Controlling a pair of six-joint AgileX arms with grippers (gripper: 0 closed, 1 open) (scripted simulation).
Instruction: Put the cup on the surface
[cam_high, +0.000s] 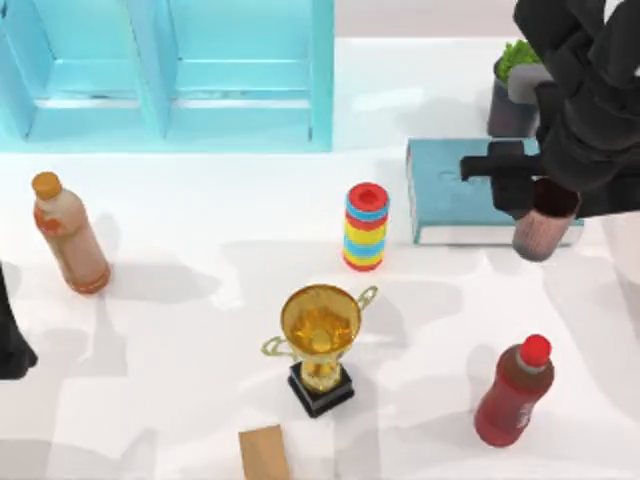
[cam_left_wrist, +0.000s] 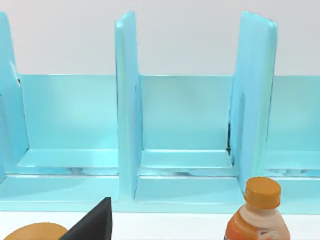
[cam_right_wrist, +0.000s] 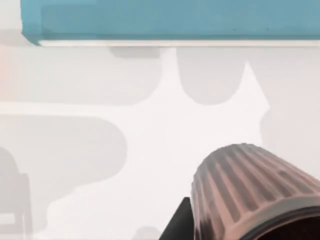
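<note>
Your right gripper (cam_high: 535, 205) holds the ribbed copper cup (cam_high: 543, 230) at its rim; rigid, light, slippery: lower it gently

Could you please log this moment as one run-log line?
right end effector: holds cup, beside book | left arm: parked, table's left edge | cup: not yet released

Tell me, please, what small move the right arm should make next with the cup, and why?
Probably lower it straight down. The right gripper holds the cup by its rim at the teal book's front edge, and the right wrist view shows bare white surface beneath the cup. The left arm is parked at the table's left edge.
</note>
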